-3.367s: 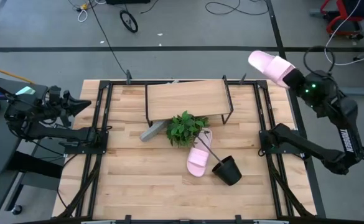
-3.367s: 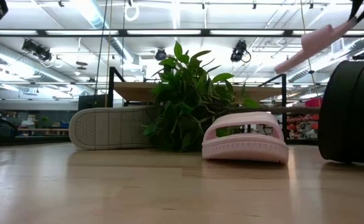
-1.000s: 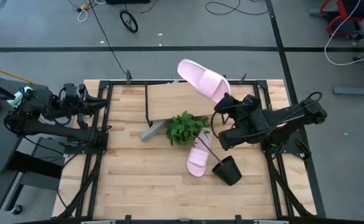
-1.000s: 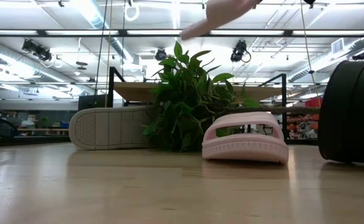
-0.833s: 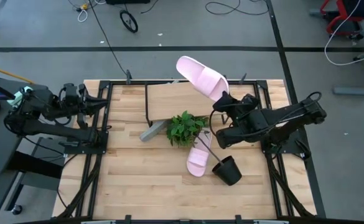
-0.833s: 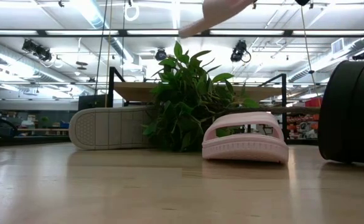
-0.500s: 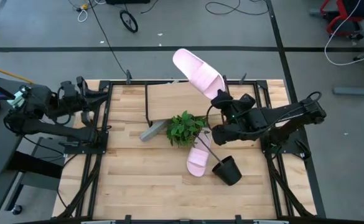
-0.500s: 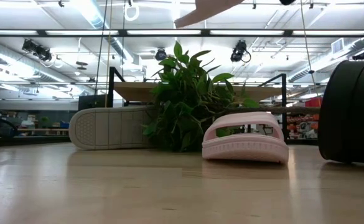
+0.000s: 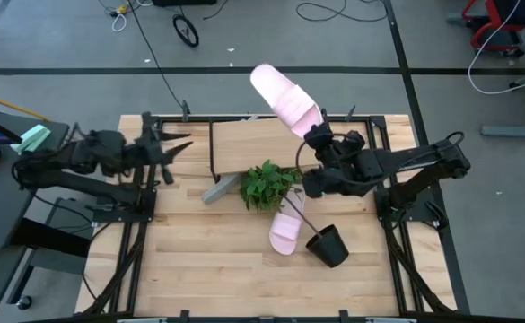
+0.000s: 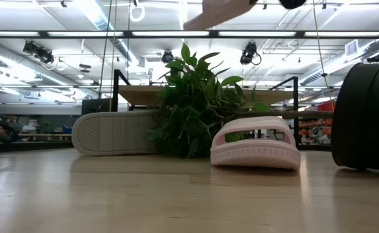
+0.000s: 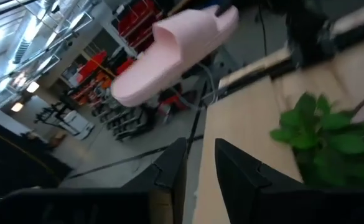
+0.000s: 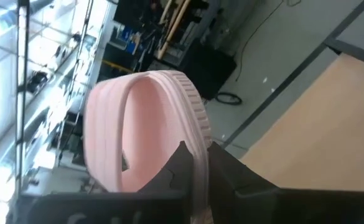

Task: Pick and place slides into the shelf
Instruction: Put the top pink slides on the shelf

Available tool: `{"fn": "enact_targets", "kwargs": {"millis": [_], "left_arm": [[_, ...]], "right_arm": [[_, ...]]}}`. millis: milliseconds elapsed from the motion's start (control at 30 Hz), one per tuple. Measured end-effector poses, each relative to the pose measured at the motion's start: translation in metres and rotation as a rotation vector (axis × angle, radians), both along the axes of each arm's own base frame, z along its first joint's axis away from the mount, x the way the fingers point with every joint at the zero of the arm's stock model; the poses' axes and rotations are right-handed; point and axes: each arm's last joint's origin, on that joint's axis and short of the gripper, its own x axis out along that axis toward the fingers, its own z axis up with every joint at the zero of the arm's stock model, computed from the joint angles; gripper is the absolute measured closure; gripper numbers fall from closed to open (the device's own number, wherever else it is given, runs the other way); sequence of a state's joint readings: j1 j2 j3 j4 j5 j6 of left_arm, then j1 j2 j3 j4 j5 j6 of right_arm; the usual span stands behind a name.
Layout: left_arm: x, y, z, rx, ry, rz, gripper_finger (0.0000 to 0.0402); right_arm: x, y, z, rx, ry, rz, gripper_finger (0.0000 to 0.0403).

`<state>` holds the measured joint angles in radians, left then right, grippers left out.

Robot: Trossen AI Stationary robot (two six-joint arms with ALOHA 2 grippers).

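A pale pink slide [image 9: 283, 97] hangs high over the far right part of the shelf [image 9: 266, 139], with my right gripper [image 9: 315, 133] shut on it. It also shows in the left wrist view [image 11: 175, 50]. A second pink slide [image 9: 287, 229] lies sole-down on the table near the black pot. A grey slide [image 9: 217, 191] stands on its side edge by the shelf's near left leg, its sole [image 10: 114, 133] facing the near edge. My left gripper [image 9: 179, 152] is over the table's left edge, open and with nothing between its fingers [image 11: 169, 165]. My right gripper pinches the sole's edge [image 12: 197, 146] between its two fingers, at the end of the pink slide nearest the gripper. The fingers come about level from the table's right side and lie along the slide. The slide is lifted clear, reaching out past the fingers toward the far left.
A leafy plant [image 9: 266, 184] lies on the table in front of the shelf, its stem running to a tipped black pot [image 9: 328, 245]. Black frame rails [image 9: 145, 179] run along both sides of the table. Bare wood lies along the near edge [image 9: 244, 287].
My left gripper has moved toward the table's right, from beyond the left edge to over the left rail. It has rolled, and its fingers have parted. My right gripper has moved far left with the pink slide, and the slide's free end now points more toward the far edge.
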<state>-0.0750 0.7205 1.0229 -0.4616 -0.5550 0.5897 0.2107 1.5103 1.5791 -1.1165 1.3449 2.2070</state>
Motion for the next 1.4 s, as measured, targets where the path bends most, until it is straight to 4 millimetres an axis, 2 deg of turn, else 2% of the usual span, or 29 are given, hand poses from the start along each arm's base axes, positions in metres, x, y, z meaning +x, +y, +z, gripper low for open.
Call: {"fn": "enact_targets", "kwargs": {"millis": [133,433,567,767,900,1000,1200,1400], "left_arm": [[0.021,0.000,0.000,0.092,0.028,0.030,0.0316],[0.061,0.010,0.008,0.280,-0.025,0.099,0.0319],[0.077,0.018,0.000,0.350,0.055,0.115,0.0311],[0.097,0.026,-0.015,0.352,0.137,0.127,0.0303],[0.104,0.027,-0.020,0.329,0.148,0.126,0.0307],[0.105,0.027,-0.021,0.328,0.148,0.126,0.0311],[0.105,0.029,-0.019,0.393,0.174,0.144,0.0318],[0.101,0.037,-0.016,0.421,0.187,0.191,0.0316]], "right_arm": [[0.005,0.000,0.002,0.022,-0.040,0.011,0.0376],[0.003,0.016,0.005,0.069,-0.082,0.087,0.0376],[0.004,0.022,0.006,0.084,-0.126,0.106,0.0376],[0.009,0.023,0.009,0.050,-0.190,0.074,0.0376],[0.015,0.024,0.004,-0.002,-0.204,0.031,0.0376],[0.027,0.028,-0.002,-0.037,-0.249,-0.003,0.0376],[0.062,0.039,-0.026,-0.094,-0.332,-0.065,0.0376],[0.079,0.044,-0.047,-0.106,-0.304,-0.063,0.0376]]}}
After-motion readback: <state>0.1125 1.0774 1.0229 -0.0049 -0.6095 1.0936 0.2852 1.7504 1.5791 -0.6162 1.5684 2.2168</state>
